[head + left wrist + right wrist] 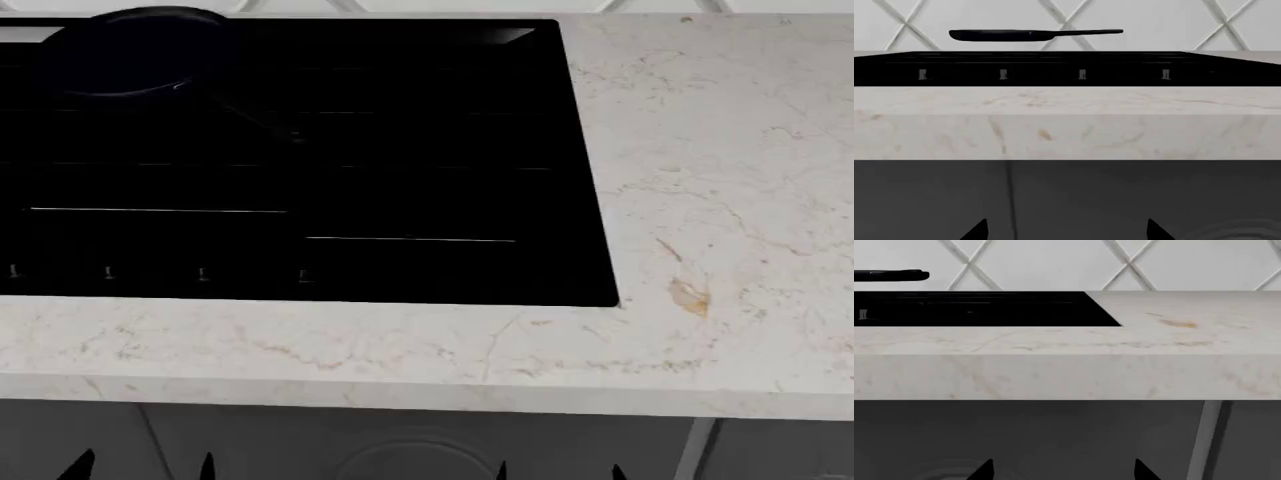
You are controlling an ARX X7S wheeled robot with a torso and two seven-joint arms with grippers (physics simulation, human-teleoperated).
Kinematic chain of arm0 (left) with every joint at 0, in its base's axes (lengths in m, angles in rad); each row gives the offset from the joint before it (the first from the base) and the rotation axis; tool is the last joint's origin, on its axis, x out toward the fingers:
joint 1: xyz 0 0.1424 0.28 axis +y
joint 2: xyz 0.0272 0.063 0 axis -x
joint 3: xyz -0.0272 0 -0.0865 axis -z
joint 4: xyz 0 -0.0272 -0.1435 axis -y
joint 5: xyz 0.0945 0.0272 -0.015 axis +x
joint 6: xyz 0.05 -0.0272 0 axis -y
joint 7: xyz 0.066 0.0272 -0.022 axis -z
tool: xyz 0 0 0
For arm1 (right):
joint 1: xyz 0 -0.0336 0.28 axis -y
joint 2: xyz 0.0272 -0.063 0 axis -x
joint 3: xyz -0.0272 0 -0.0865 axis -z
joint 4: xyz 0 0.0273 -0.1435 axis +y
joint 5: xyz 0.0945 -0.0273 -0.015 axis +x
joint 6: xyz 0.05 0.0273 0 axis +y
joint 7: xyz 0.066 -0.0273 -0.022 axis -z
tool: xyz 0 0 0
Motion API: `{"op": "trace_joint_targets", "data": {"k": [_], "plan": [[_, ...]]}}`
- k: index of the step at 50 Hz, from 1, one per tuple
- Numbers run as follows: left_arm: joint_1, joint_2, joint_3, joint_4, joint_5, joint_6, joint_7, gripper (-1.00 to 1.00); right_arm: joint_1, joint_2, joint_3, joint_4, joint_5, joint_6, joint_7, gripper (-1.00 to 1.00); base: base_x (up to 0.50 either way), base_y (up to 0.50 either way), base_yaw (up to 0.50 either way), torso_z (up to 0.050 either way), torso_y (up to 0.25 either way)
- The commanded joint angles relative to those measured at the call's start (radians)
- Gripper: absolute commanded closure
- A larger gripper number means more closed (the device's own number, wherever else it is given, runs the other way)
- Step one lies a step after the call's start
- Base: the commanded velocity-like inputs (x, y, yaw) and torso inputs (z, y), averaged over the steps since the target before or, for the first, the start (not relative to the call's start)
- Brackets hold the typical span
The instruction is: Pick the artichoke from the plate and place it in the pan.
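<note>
The black pan (134,50) sits at the far left of the cooktop (400,180), its thin handle running toward the middle. It also shows side-on in the left wrist view (1004,35), and its handle tip shows in the right wrist view (894,275). The artichoke and the plate are out of view. My left gripper (140,468) is open and empty, low in front of the dark cabinet below the counter; only its fingertips (977,231) show. My right gripper (558,472) is likewise open and empty, its fingertips (984,470) spread wide.
A pale marble counter (721,200) surrounds the cooktop and extends right. Its front edge (1067,135) overhangs dark cabinet fronts (1054,435). A white tiled wall (1154,20) with diagonal lines stands behind. Control marks (1002,74) line the cooktop's front.
</note>
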Motion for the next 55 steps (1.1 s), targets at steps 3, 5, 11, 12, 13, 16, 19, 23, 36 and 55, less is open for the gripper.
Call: {"op": "trace_joint_targets", "data": {"k": [3,5,11,12,13,16,19,23,36,55], "plan": [[0.027,-0.014,0.029,0.026,-0.010,0.005,-0.023,-1.00,-0.022,0.020,-0.019,-0.034,-0.008,0.010,0.029,-1.00,0.00,0.00,0.00,0.000,0.000],[0.042,-0.026,0.047,0.039,-0.004,0.015,-0.034,-1.00,-0.024,0.026,-0.026,-0.036,0.021,0.006,0.030,-1.00,0.00,0.00,0.00,0.000,0.000],[0.015,-0.047,0.082,0.018,0.016,-0.006,-0.061,-1.00,-0.005,0.042,-0.054,-0.018,0.017,0.018,0.058,-1.00,0.00,0.00,0.00,0.000,0.000],[0.007,-0.047,0.085,0.006,0.017,-0.001,-0.066,-1.00,0.000,0.044,-0.058,-0.015,0.017,0.022,0.062,-1.00,0.00,0.00,0.00,0.000,0.000],[-0.005,-0.047,0.083,-0.004,0.010,-0.014,-0.070,-1.00,0.002,0.047,-0.062,-0.012,0.015,0.022,0.064,-1.00,0.00,0.00,0.00,0.000,0.000],[-0.019,-0.050,0.082,-0.020,0.026,-0.012,-0.106,-1.00,0.003,0.053,-0.066,-0.007,0.024,0.018,0.070,-1.00,0.00,0.00,0.00,0.000,0.000],[-0.021,-0.052,0.081,-0.018,-0.023,-0.002,-0.084,-1.00,0.001,0.059,-0.071,-0.011,0.029,0.020,0.076,-1.00,0.00,0.00,0.00,0.000,0.000],[-0.027,-0.056,0.088,-0.022,-0.030,-0.018,-0.094,-1.00,-0.002,0.065,-0.075,-0.020,0.038,0.027,0.083,-1.00,0.00,0.00,0.00,0.000,0.000],[-0.020,-0.074,0.098,-0.005,-0.090,-0.038,-0.091,-1.00,-0.009,0.083,-0.092,-0.036,0.058,0.043,0.100,-1.00,0.00,0.00,0.00,0.040,0.000],[-0.043,-0.095,0.120,-0.021,-0.109,-0.042,-0.120,-1.00,0.006,0.102,-0.116,-0.017,0.084,0.036,0.121,-1.00,0.00,0.00,0.00,0.050,0.000]]}}
